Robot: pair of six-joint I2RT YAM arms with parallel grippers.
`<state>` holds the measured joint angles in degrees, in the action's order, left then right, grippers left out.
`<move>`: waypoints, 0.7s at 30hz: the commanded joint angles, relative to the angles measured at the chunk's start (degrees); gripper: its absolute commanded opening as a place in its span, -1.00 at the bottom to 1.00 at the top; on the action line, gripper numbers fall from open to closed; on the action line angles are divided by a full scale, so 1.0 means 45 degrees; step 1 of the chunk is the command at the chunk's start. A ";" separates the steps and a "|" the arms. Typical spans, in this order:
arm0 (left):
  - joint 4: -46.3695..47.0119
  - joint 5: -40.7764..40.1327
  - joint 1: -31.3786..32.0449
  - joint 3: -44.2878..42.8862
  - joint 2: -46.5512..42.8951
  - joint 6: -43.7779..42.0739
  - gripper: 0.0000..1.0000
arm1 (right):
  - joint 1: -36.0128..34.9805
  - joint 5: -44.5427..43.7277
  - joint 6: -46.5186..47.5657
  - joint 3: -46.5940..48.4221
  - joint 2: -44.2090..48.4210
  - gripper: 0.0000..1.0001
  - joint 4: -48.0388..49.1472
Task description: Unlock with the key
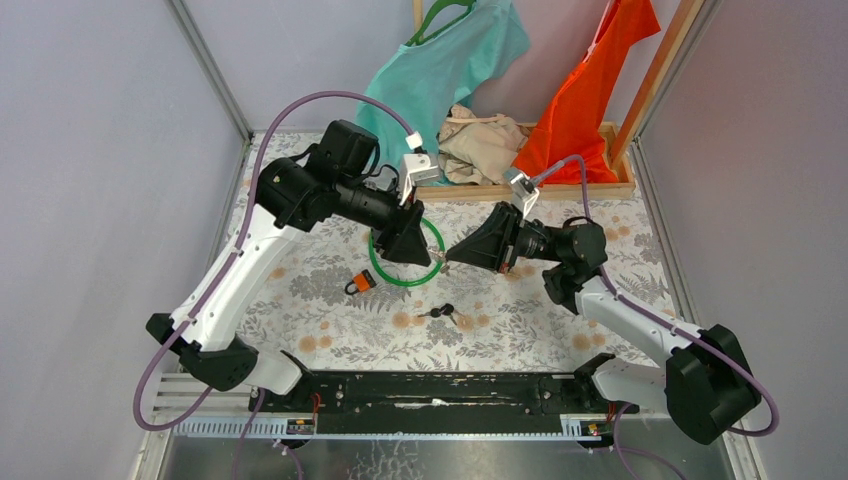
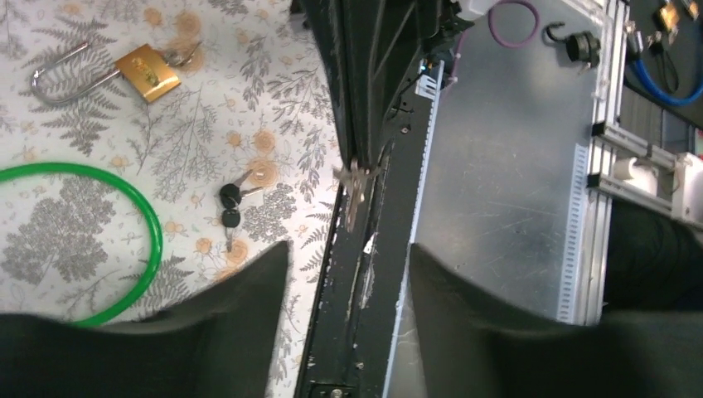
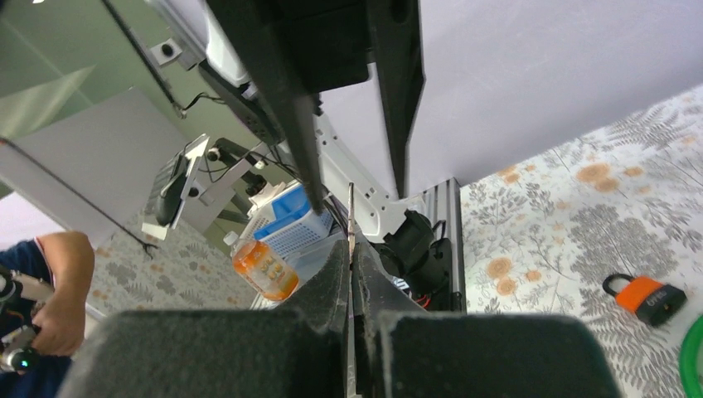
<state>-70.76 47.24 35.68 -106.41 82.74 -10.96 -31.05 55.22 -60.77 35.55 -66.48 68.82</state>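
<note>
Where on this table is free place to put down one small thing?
Free: the floral cloth strip between the black-headed keys and the black base rail. Crowded: around the green plastic ring and orange metal padlock.

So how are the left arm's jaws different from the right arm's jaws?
The left gripper has its jaws apart with nothing between them. The right gripper has its jaws pressed shut on a thin metal strip, perhaps a key. The left gripper tilts down over the green ring, while the right gripper lies more level, its tip by the ring's right side. Both are black and wedge-shaped.
</note>
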 commanded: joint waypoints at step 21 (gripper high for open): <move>1.0494 -0.4690 -0.5815 0.6236 0.4764 0.2193 0.27 | 0.1130 -0.4761 0.8531 0.4740 0.2544 -1.00 -1.8789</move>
<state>-37.34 33.34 9.61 -75.94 100.16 -2.52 -26.17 38.96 -27.05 51.96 -56.51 -7.62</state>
